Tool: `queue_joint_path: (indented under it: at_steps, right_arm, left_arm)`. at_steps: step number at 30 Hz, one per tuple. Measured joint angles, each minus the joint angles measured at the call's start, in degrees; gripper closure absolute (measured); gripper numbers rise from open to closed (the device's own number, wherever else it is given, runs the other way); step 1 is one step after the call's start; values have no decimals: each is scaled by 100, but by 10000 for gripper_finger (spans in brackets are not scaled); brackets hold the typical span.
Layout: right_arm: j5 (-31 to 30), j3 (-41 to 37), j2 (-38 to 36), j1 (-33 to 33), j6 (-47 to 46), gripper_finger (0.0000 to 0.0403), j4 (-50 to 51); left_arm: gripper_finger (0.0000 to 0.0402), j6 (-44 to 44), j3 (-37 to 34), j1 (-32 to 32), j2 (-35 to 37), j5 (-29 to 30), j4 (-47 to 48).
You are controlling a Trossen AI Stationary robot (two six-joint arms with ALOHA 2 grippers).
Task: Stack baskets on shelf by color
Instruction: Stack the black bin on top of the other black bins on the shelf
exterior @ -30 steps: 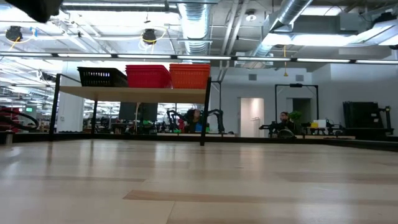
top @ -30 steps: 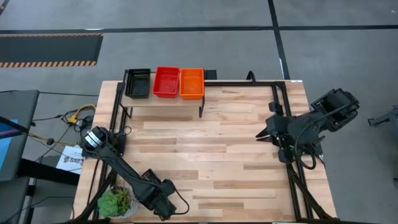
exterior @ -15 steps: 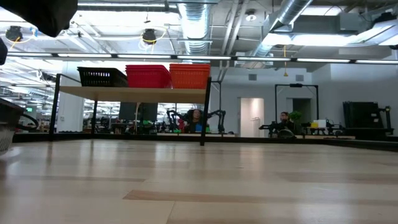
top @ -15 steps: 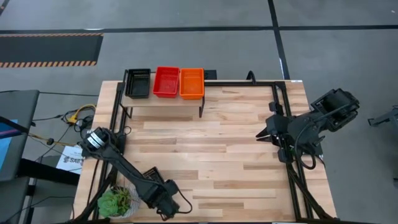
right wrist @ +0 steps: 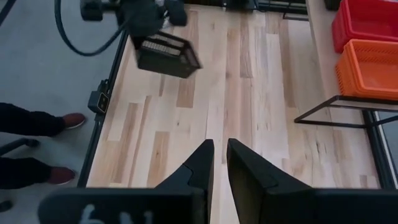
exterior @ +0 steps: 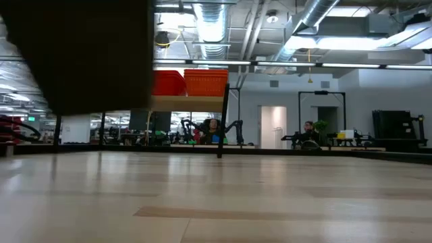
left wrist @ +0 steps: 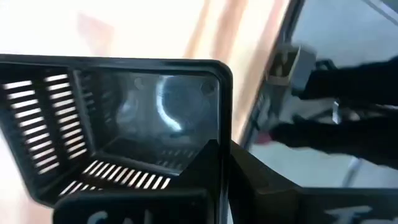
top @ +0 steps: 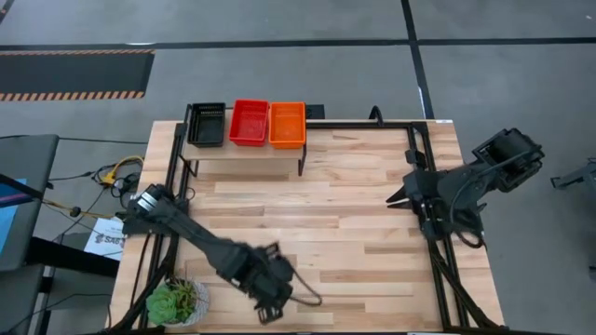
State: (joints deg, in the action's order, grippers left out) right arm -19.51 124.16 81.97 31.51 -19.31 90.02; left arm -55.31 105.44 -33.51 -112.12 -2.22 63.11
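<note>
A black basket (right wrist: 166,54), clamped by one wall in the left gripper (top: 270,296), has been swung up from beside the potted plant (top: 173,300) and is carried above the tabletop (top: 345,214), bound for the shelf (top: 244,153); the right gripper (right wrist: 219,163), nearly closed, waits empty.

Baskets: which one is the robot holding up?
A black basket, gripped by the left gripper above the table's near edge. The other black, red and orange baskets sit on the shelf.
</note>
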Motion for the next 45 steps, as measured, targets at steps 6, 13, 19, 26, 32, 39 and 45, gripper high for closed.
queue_joint_path:
  at_steps: [6,13,19,26,32,39,45]
  right_arm:
    - [-12,2,-151,-15,171,333,-1]
    - [-21,2,-305,-15,186,333,-2]
    - [-233,2,-340,-15,137,333,-1]
    - [-491,2,-323,-94,122,333,-2]
    - [-519,2,-323,-368,-80,333,0]
    - [-610,2,-323,-704,-76,333,-1]
    - [-614,2,-323,-1020,-30,333,-1]
  left_arm:
    - [401,1148,1593,497,9,1217,1584]
    - [401,3082,2835,1321,47,3215,2636]
    - [402,4556,2908,2257,287,4492,2741]
    - [402,6126,2900,3553,465,4552,2687]
    - [401,6851,2749,4700,878,4200,2692]
    - [401,7571,1467,5540,2093,3583,2684]
    - [401,8506,-203,5894,3378,3555,2630]
